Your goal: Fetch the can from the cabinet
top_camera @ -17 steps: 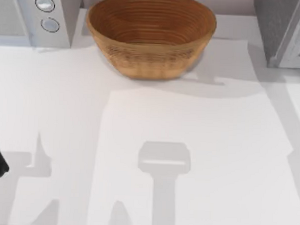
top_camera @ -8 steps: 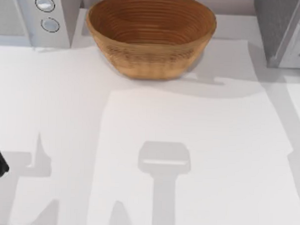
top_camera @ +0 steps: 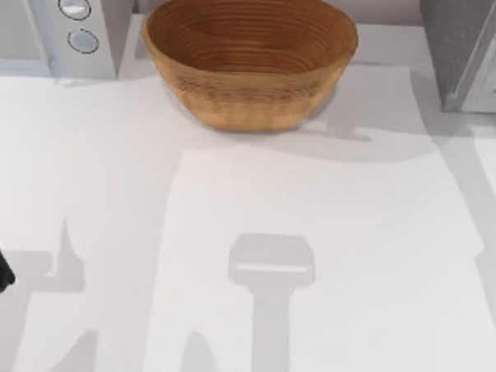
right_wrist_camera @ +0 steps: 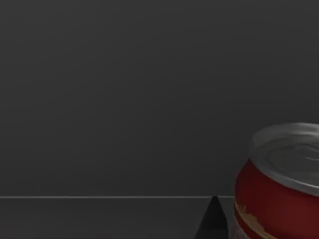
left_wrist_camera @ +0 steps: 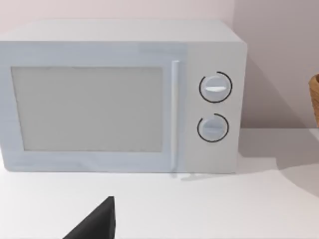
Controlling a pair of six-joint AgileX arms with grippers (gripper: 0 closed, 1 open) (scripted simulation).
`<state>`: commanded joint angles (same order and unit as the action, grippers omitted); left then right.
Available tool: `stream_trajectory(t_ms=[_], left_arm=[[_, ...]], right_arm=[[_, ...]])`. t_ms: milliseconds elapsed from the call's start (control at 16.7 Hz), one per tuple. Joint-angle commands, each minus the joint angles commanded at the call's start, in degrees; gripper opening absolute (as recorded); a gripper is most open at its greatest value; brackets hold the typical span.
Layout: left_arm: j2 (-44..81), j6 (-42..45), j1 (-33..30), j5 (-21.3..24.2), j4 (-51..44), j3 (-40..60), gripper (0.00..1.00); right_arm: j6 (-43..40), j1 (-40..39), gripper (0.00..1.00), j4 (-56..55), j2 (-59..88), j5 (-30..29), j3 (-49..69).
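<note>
White surface [top_camera: 231,193] carries a wicker basket [top_camera: 249,58] and microwave [left_wrist_camera: 119,94], while the red can [right_wrist_camera: 279,184] sits upright inside the dark cabinet [right_wrist_camera: 124,99], seemingly ungrasped, so fetching remains.

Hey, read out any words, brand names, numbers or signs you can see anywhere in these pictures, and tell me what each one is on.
No text can be read.
Microwave: its two dials carry no numbers, only a black arc around each, and the door and panel are blank.
Red can: a pale band with brownish specks near its lower part, too blurred to tell whether it is lettering.
Woven basket: no label.
Cabinet: no sign or label.
</note>
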<state>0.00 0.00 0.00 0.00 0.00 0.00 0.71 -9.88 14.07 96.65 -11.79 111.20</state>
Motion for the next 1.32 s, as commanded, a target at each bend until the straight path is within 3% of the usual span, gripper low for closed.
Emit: stream_trajectory(t_ms=[480,1020,1320], left_arm=[[0.0,0.0,0.0,0.0,0.0,0.0,1.0],[0.0,0.0,0.0,0.0,0.0,0.0,1.0],[0.0,0.0,0.0,0.0,0.0,0.0,1.0]], right_arm=[[0.1,-0.6,0.0,0.9,-1.0,-0.4,-0.2],[0.0,-10.3,0.0,19.7,-23.6,-9.9,-3.7],[0.0,-11.0,0.0,21.1,-25.2,-10.7,-3.9]])
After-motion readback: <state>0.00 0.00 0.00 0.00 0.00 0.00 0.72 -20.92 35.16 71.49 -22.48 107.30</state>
